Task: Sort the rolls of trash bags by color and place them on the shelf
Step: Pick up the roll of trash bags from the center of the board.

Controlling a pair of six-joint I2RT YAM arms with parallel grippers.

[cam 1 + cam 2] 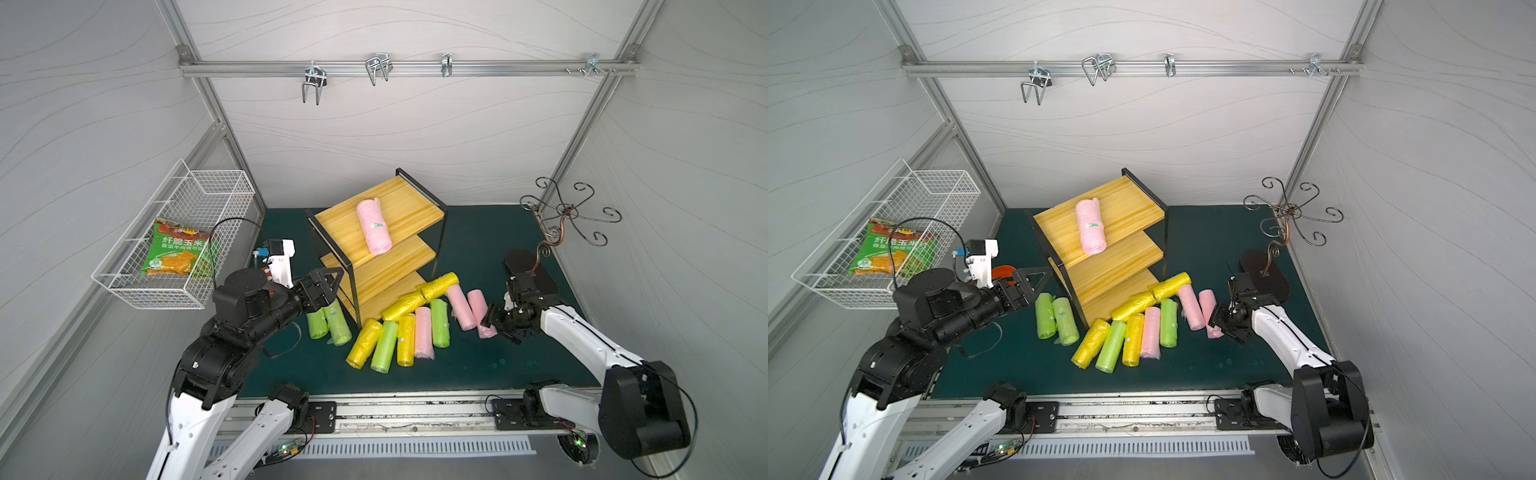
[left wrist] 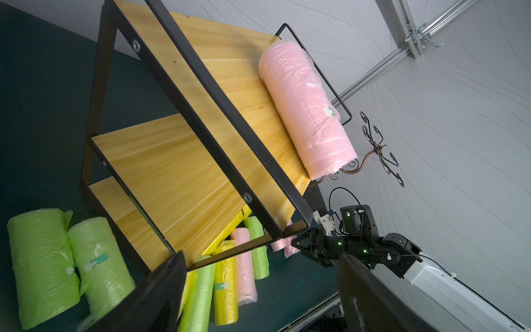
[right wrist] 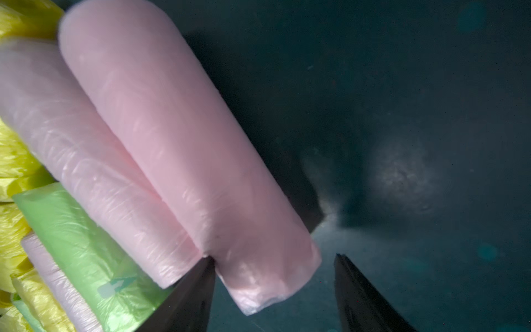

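Smack in the middle of the dark green bench (image 1: pixel 478 374) sits the three-tier shelf of light wooden boards in a black metal frame (image 1: pixel 415 208). Only one pink plastic roll of trash bags (image 1: pixel 374 226) is on it, lying across the top board.

The other eleven rolls are all down on the bench. A pair of lime green rolls (image 1: pixel 338 328) lies side by side, touching, just left of the shelf's foot. In front of it there's a messy bunch of four yellow rolls (image 1: pixel 406 338), two more green and one pink.

Two more pink ones lie next to each other at the right edge of that bunch. The right gripper (image 1: pixel 497 326) is down at the near end of the outermost pink roll (image 1: pixel 478 309). Its jaws are released: one finger (image 3: pixel 198 287) pokes into the crease between that roll and its pink neighbour (image 1: pixel 460 307), the other stands clear on the far side, so nothing's pinched.

The left gripper (image 1: pixel 330 286) hovers just beside the shelf's left frame, jaws spread wide with nothing in them.

Over on the left wall hangs a white wire basket (image 1: pixel 208 187) with a green-orange snack packet (image 1: pixel 174 253) inside.
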